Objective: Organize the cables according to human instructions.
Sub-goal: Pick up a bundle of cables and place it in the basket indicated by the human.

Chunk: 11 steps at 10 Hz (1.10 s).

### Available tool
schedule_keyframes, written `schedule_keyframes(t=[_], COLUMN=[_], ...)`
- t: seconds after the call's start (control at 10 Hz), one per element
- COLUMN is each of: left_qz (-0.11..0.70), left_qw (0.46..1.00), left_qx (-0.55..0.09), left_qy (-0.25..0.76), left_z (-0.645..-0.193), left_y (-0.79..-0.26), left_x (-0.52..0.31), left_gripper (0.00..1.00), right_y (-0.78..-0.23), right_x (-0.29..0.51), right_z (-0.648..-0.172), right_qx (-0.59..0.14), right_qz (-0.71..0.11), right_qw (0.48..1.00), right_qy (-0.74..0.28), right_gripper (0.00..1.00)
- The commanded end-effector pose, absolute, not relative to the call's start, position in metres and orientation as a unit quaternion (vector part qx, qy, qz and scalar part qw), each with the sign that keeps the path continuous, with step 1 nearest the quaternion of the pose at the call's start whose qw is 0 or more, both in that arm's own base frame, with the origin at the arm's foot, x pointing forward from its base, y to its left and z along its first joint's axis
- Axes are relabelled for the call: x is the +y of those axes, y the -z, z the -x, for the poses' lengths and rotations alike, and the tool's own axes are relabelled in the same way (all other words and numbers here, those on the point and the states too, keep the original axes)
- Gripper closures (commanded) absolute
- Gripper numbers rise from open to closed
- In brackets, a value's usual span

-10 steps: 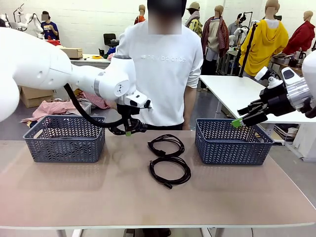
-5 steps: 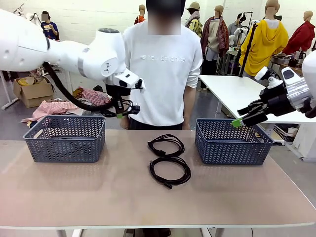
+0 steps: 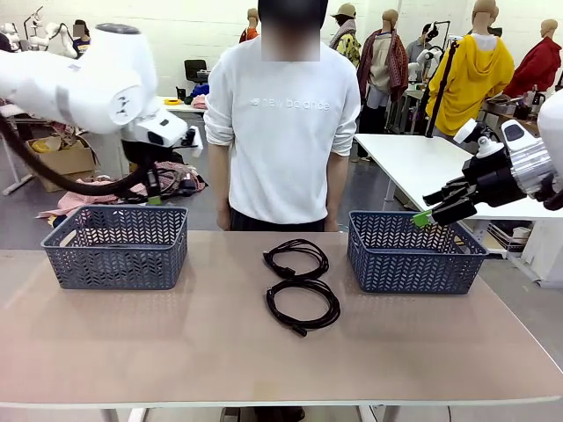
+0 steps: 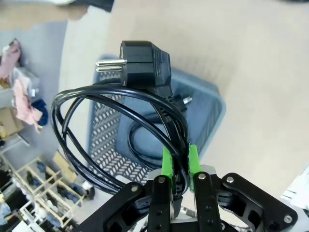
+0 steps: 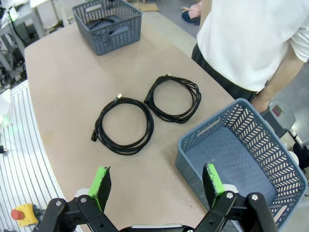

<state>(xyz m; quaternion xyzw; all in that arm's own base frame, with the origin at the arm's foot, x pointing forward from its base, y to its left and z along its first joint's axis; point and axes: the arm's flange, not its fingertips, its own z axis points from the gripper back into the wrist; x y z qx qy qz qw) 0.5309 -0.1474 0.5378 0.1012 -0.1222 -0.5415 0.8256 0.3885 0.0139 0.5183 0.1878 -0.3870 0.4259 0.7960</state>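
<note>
The left gripper (image 3: 154, 199) has carried one coiled power cord (image 4: 145, 60) from table centre to above the left basket (image 3: 114, 255), pads pinched on its strands. We judge release comes next. The right gripper (image 3: 422, 217) hangs wide and empty; two cords (image 3: 303, 281) remain at centre.

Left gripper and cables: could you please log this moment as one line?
left gripper: shut on cable, above left basket | right gripper: open | two cables on table
</note>
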Motion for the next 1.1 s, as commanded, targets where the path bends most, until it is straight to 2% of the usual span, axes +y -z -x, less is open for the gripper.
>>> schedule_keyframes(t=[0.0,0.4,1.0], left_qz=[-0.098,-0.090,-0.077], left_qw=[0.828,0.832,0.832], left_qx=[-0.130,-0.138,-0.129], left_qy=[0.537,0.531,0.535], left_z=[-0.520,-0.542,-0.579], left_y=[-0.517,-0.486,-0.453], left_x=[-0.126,-0.082,-0.068], left_gripper=[1.00,1.00,1.00], right_y=[-0.519,-0.519,-0.519], right_x=[0.015,0.015,0.015], right_z=[-0.390,-0.390,-0.390], right_qx=[-0.394,-0.394,-0.394], right_qz=[-0.197,-0.197,-0.197], right_qw=[0.791,0.791,0.791], right_qy=[-0.424,-0.424,-0.424], right_gripper=[0.00,0.00,0.00])
